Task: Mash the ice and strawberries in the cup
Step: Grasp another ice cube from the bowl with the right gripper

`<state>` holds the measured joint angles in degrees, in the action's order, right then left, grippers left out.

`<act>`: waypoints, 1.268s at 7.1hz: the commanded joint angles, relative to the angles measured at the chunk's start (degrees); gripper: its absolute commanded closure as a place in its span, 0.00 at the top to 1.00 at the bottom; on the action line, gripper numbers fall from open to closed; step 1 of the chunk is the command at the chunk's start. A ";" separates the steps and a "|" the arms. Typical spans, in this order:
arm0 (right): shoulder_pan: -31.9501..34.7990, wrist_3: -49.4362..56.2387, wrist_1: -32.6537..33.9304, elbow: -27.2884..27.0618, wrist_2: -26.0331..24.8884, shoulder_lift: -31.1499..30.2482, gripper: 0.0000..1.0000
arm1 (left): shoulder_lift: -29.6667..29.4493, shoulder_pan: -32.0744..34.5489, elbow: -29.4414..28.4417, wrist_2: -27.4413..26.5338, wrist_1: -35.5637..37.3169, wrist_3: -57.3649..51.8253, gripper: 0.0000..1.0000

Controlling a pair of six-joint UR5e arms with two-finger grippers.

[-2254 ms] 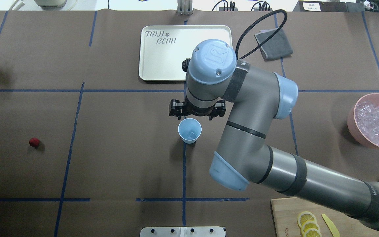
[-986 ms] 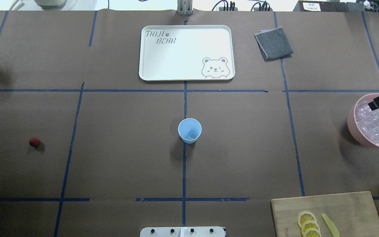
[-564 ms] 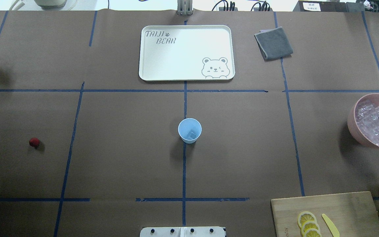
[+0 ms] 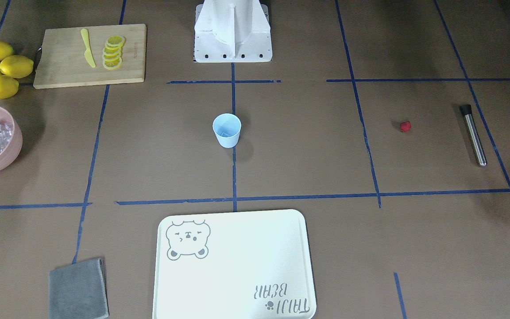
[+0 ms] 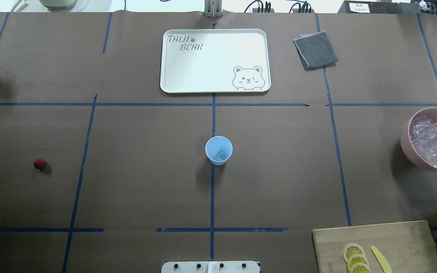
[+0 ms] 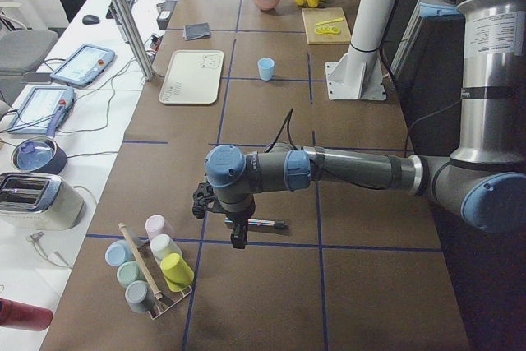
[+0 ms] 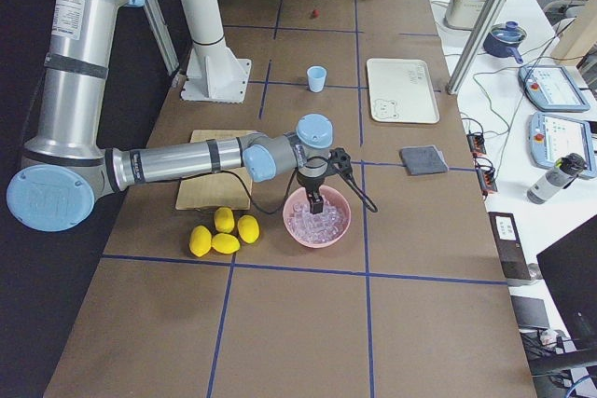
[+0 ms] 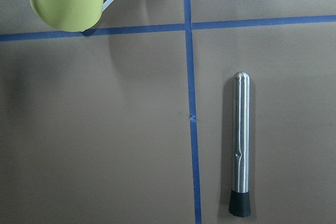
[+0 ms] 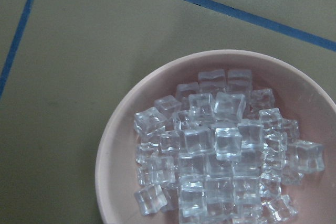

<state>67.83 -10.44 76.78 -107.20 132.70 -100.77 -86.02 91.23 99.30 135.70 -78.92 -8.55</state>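
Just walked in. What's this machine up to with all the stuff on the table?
A two-armed robot is setting up to mash ice and a strawberry in a cup. Its right gripper hangs just over the pink bowl that holds the ice. The left gripper hovers above a metal muddler lying on the table. The cup stands mid-table with one cube visible inside. The strawberry lies alone on the robot's left side, not yet in the cup.
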 commanded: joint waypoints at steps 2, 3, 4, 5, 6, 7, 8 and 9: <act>-3.57 -0.02 -0.40 4.02 -0.51 2.06 0.99 | 0.07 0.00 0.02 0.00 0.00 -0.07 1.00; -3.85 0.15 -0.32 4.28 -0.51 2.07 0.98 | -0.02 0.00 0.02 0.00 0.00 -0.07 1.00; -4.28 0.15 -0.05 4.81 -0.51 2.07 0.92 | -0.02 0.00 0.02 0.00 0.00 -0.07 1.00; -4.29 0.24 -0.31 5.25 -0.60 2.07 0.88 | -0.02 0.00 0.02 0.00 0.00 -0.07 1.00; -4.29 0.33 -0.31 5.25 -0.60 2.07 0.81 | -0.02 0.00 0.02 0.00 0.00 -0.07 1.00; -4.29 0.33 -0.31 5.34 -0.60 1.98 0.74 | -0.02 0.00 0.02 0.00 0.00 0.02 1.00; -4.38 0.33 -0.31 5.34 -0.60 1.98 0.66 | 0.07 0.00 0.36 0.00 0.00 0.02 1.00; -4.38 0.33 -0.23 5.43 -0.51 2.06 0.65 | 0.07 0.00 0.37 0.00 0.00 0.02 1.00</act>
<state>63.49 -10.12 76.49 -101.86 132.12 -98.76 -85.99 91.23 99.56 135.70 -78.93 -8.54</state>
